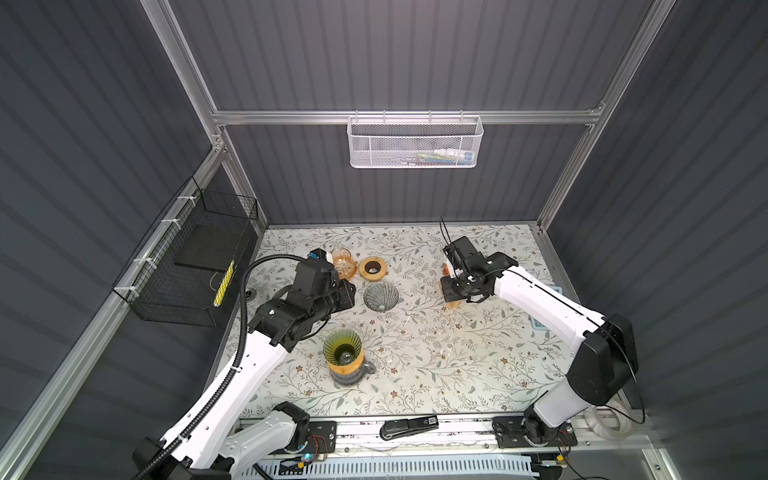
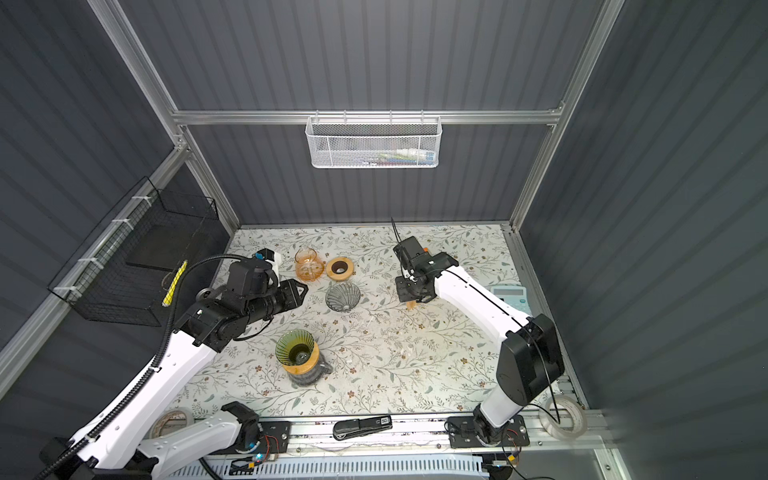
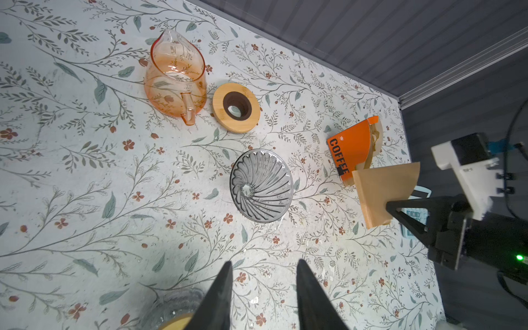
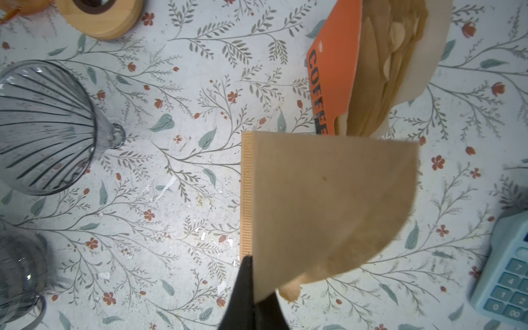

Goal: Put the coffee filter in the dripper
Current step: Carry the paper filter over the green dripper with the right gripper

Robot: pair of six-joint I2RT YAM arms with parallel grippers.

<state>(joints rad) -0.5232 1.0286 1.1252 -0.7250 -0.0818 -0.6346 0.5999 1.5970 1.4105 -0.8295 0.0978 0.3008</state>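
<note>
We're pinching the coffee filter [image 4: 328, 200] w/ our right gripper [image 4: 249, 264] by its ribbed seam, holding it just beside the orange holder [image 3: 350, 148], apart from the grey dripper [image 3: 261, 185]. Our left gripper [image 3: 263, 274] is hovering w/ jaws parted, empty.

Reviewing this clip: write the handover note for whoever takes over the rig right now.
Right tool: shut on a corner of the flat brown paper coffee filter, apparently lifted off the floral-patterned table, beside the orange "COFFEE" filter holder.
Left tool: open, empty, above the table.
Drippers: the grey ribbed glass dripper is on the table, upright. The green ribbed dripper sits on a wood-collared glass carafe. Both are empty.
Done: filter picked up.
Left: carry it to the dripper, seat it, release. Which dripper is meant is not shown.
</note>
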